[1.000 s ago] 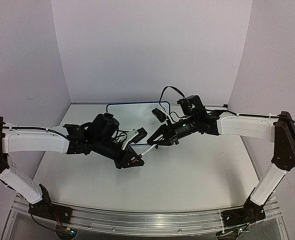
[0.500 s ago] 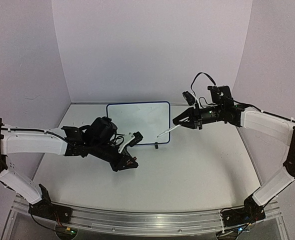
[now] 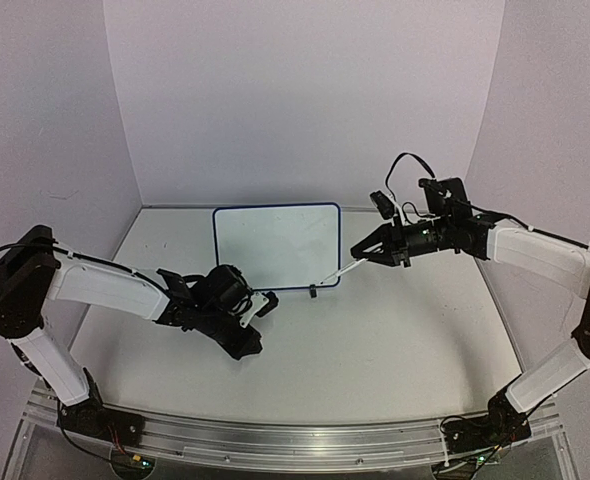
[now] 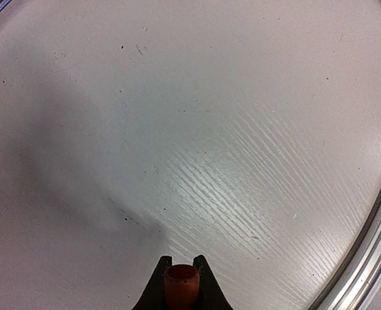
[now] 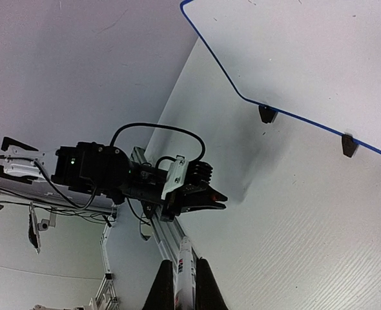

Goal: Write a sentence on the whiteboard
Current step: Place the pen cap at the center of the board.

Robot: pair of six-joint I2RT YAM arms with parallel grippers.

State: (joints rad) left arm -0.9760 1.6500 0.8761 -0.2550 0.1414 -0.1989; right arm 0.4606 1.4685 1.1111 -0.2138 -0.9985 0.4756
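The whiteboard (image 3: 275, 245) stands upright at the back middle of the table, and its white face (image 5: 307, 58) is blank, so no sentence shows. My right gripper (image 3: 360, 250) hovers just right of it, shut on a white marker (image 3: 340, 270) whose bare tip points at the board's lower right corner. The wrist view has the marker (image 5: 185, 271) between the gripper (image 5: 183, 268) fingers. My left gripper (image 3: 245, 345) sits low over the table in front of the board, shut on a red marker cap (image 4: 181, 284). The left gripper (image 5: 219, 197) also shows in the right wrist view.
The board rests on two small black feet (image 3: 313, 292). An aluminium rail (image 3: 295, 445) runs along the near table edge and shows in the left wrist view as a rail (image 4: 371, 245). White walls close the back and both sides.
The right gripper pulled the marker away from the left gripper and swung right and up beside the board. The left arm drew back and dropped low, keeping the red cap.
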